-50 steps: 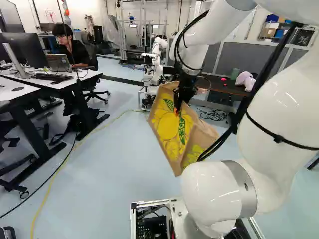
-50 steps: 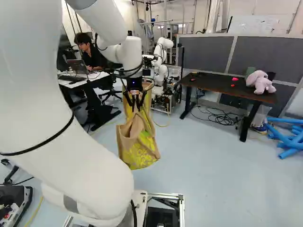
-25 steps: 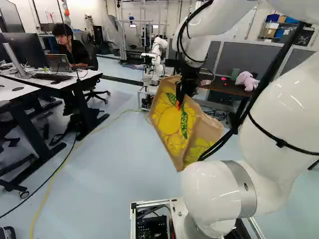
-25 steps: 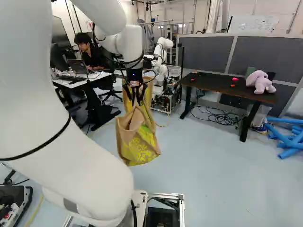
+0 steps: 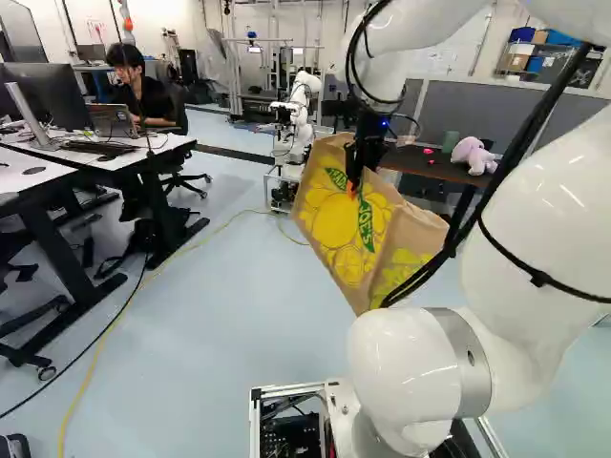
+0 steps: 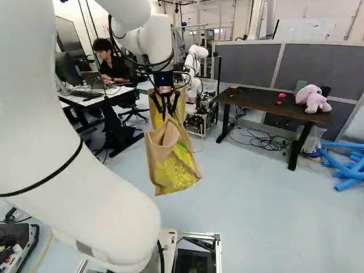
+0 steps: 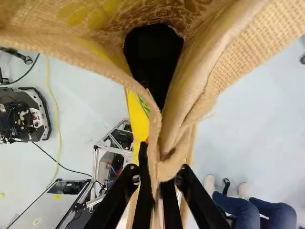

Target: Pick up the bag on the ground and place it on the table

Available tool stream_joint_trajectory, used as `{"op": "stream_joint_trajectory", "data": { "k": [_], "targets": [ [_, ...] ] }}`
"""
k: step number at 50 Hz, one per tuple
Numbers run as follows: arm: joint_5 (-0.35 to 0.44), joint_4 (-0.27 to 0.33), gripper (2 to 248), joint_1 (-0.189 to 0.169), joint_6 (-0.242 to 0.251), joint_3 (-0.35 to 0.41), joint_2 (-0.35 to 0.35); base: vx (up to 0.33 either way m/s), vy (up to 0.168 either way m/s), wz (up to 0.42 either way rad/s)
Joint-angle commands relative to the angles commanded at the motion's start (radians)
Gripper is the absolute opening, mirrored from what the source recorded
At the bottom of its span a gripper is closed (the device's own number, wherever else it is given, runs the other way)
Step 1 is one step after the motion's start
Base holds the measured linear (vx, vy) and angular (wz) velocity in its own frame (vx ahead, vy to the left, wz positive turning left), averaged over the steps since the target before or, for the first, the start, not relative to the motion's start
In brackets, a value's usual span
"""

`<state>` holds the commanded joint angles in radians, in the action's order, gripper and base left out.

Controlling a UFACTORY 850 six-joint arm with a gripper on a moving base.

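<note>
L base view: bag [image 5: 334,219] off the floor [image 5: 220,315], hung at a tilt; surface [image 5: 430,164] beyond, far R.
Claw, L view: at bag's upper edge, approx.
R base view: bag well L of surface, gap between; plush toy [image 6: 313,98] at R end, red bits [image 6: 281,95] mid-top.
Risk, R view: bag carried too low prob. snags near edge; if set too far R, may knock toy off.
Wrist view: claw [image 7: 162,167] clenched on bag's rim, mouth gaping ahead.
Risk, wrist: only rim pinched, so a quick swing cd. work cloth loose → drop.
</note>
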<state>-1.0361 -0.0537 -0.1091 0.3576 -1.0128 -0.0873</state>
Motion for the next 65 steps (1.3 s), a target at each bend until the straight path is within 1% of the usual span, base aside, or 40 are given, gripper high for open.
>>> {"op": "stream_joint_trajectory", "data": {
  "k": [11, 33, 65],
  "targets": [
    [-0.044, 0.015, 22, -0.007, 0.0, -0.035, -0.003, 0.0, 0.0, 0.0],
    [-0.14, 0.018, 22, -0.018, 0.0, -0.106, -0.008, 0.0, 0.0, 0.0],
    [-0.15, 0.018, 22, -0.019, 0.0, -0.116, -0.012, 0.0, 0.0, 0.0]
  ]
}}
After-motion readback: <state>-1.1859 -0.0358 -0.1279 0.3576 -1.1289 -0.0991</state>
